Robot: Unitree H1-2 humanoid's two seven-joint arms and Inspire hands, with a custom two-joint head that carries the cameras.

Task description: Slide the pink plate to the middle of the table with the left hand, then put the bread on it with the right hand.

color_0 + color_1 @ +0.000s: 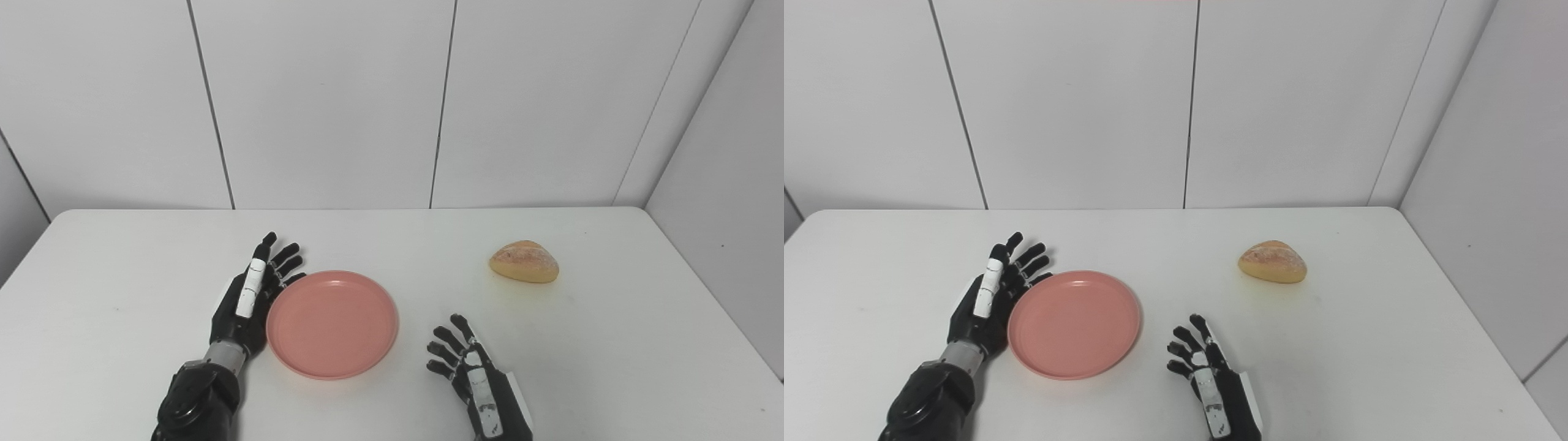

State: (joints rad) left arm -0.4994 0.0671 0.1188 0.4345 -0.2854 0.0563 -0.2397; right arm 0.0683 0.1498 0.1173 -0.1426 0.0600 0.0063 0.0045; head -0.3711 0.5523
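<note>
Pink plate (332, 324): flat on the white table (122, 275), empty, just beside the palm side of the left hand and apparently touching its fingers; a little left of the table's middle.
Left hand (245, 300): fingers straight and spread, edge-on to the plate's rim, gripping nothing; set as a pusher rather than a grasp.
Right hand (471, 367): fingers apart, holding nothing, low over the table near the front edge, with the plate to its left and a clear gap between them.
Bread (524, 261): a golden roll lying beyond the right hand and a little to its right, well apart from it.
Progress: by my reading the slide is nearly finished or needs a last nudge.
Left to do: the whole bread step.
</note>
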